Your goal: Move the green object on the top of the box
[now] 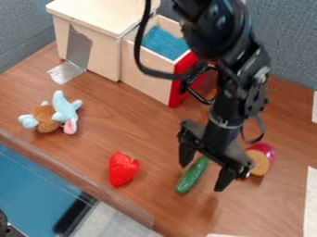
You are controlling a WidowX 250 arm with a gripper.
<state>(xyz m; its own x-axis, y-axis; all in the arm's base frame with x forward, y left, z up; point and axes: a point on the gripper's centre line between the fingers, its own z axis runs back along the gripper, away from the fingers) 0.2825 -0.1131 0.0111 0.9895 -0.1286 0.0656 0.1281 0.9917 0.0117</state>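
On the left, the bench [93,148] is smooth and brown, and a fuzzy blue and brown toy [60,106] is seen on it. By the box [93,16], silver tape [66,72] is stuck down, shiny and crinkly. The box is made of pale wood with a flat, smooth lid; if the green thing were let go near the edge, it could be rolled off, because it is rounded. The red strawberry [123,169] is plump and shiny. Next, the wooden drawer [143,74] has a flat red front and bumpy blue stuff inside; it could be bumped if the arm were swung too low. The green object [193,173] is lying on the bench, long, smooth and slim, between the tips of the claw [203,175]. The claw is spread, so nothing is pinched. If it were closed crooked, the slick thing could be squeezed out. Just to the right, the round toy fruit [260,159], red and tan, could be knocked by the claw.
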